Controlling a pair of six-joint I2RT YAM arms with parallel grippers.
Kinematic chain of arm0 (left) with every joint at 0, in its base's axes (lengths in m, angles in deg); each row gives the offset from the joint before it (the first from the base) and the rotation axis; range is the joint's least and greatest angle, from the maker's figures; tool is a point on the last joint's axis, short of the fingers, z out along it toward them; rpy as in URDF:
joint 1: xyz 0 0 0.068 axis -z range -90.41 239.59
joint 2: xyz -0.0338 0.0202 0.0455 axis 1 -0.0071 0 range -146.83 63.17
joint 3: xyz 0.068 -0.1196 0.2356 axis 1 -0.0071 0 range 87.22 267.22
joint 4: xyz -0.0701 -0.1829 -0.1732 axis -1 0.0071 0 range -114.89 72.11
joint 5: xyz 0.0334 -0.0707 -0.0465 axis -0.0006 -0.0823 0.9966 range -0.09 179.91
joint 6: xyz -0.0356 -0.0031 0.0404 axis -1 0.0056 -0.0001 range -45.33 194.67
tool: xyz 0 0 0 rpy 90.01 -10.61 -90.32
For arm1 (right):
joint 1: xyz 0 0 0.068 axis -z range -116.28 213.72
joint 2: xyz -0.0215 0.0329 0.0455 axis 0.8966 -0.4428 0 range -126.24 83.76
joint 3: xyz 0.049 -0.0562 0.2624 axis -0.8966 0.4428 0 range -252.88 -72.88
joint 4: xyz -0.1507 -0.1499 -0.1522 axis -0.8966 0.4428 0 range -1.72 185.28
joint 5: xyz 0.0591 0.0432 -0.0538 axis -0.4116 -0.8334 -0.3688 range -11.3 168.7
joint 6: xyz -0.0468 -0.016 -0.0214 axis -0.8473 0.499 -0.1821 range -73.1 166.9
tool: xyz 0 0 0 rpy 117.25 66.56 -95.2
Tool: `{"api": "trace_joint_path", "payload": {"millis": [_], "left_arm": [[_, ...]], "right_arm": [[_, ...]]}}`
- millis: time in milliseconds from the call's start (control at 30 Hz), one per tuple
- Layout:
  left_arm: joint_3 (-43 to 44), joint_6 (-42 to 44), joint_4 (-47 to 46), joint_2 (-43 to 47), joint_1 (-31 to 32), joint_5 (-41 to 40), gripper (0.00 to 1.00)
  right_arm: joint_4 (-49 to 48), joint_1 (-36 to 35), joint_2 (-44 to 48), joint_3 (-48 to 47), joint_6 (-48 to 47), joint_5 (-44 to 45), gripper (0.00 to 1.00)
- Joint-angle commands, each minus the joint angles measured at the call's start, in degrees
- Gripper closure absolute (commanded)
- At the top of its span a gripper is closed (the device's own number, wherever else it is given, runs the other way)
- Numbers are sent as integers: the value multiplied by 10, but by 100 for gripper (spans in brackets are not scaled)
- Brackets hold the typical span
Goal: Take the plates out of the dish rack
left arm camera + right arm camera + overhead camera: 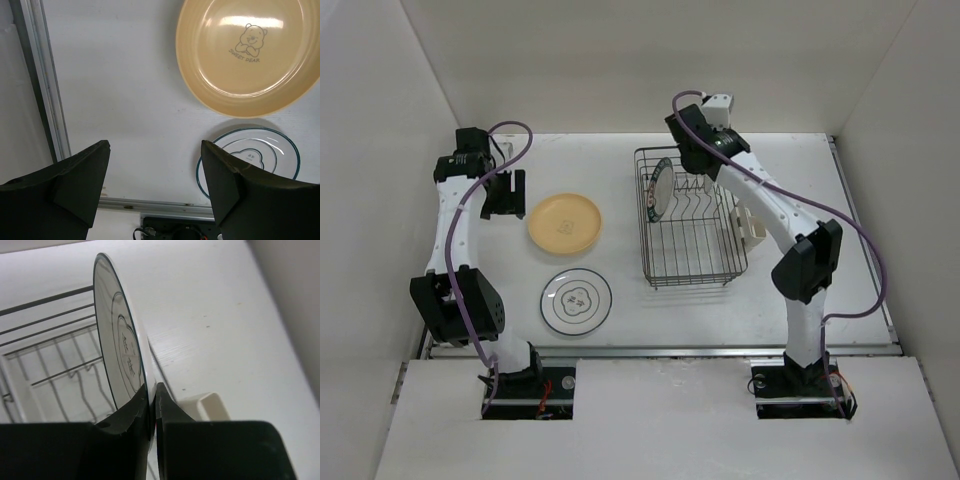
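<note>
Items on the white counter [620, 160], as seen from the near edge:

1. Dish rack [695, 268]: dark wire basket, right of centre, standing flat. A cream cutlery holder [752, 225] is clipped to its right side.

2. Upright plate [662, 187]: white with a dark rim, standing on edge in the rack's far left corner. The wrist view shows dark characters at the centre [120, 340] of the plate in the right gripper. Whether the upright plate's lower edge rests in the prongs cannot be told.

3. Right gripper [685, 170]: reaches over the far end of the rack. Its jaws are clenched on the rim of another plate, one finger on each face [151, 390].

4. Yellow-orange plate [565, 222]: lies flat on the counter, left of the rack and apart from it. A small bear drawing with lettering sits at its centre [250, 55].

5. Thin-rimmed white plate [577, 301]: lies flat, nearer than the yellow-orange plate and just beside it, with a dark motif in the middle [260, 155].

6. Left gripper [505, 195]: hangs over bare counter just left of the yellow-orange plate. Its jaws are released and spread wide, with nothing between them [155, 145].
</note>
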Motion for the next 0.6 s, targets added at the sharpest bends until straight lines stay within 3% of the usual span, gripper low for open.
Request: {"api": "trace_joint_path", "payload": {"millis": [0,100,200,233,333,367,433,567], "left_arm": [[28,-1,16,-1,-5,1,29],[36,-8,21,-6,-5,7,29],[36,-13,21,-6,-5,7,29],[36,-13,21,-6,-5,7,29],[41,-26,21,-6,-5,-25,28],[41,-32,13,-6,-5,-42,26],[41,-45,13,-12,-12,-84,25],[71,-59,35,-39,-36,-74,23]], "right_arm": [[-13,-10,82,-39,-45,140,100],[-67,-32,130,-44,-117,122,100],[-184,-61,208,48,-159,-83,100],[-243,-66,225,108,-159,-237,100],[-286,-73,236,159,-159,-452,100],[-291,-83,227,173,-165,-567,100],[-296,-98,193,189,-176,-655,100],[-292,-123,106,185,-182,-815,100]]}}
